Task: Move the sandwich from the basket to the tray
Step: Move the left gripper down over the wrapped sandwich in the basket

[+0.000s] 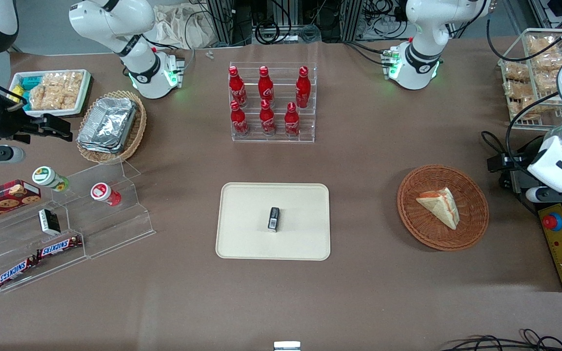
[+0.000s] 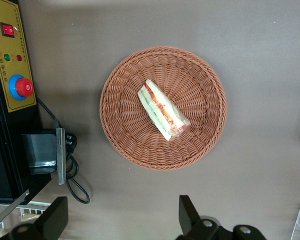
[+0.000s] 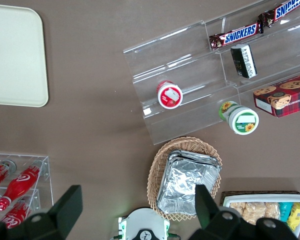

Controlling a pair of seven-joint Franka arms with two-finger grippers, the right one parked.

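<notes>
The sandwich (image 1: 439, 205), a clear-wrapped wedge with red and green filling, lies in the round reddish-brown basket (image 1: 471, 219). Both show in the left wrist view, the sandwich (image 2: 162, 110) in the middle of the basket (image 2: 205, 80). My left gripper (image 2: 121, 220) is open and empty, its two black fingers (image 2: 187, 215) wide apart. It hangs high above the table beside the basket, apart from it, toward the working arm's end. The cream tray (image 1: 242, 214) lies at mid-table with a small black object (image 1: 273, 219) on it.
A control box with a red button (image 1: 561, 243) and cables lies close to the basket. A wire rack of snacks (image 1: 534, 73) stands at the table's back corner. A rack of red bottles (image 1: 271, 102) stands farther from the camera than the tray.
</notes>
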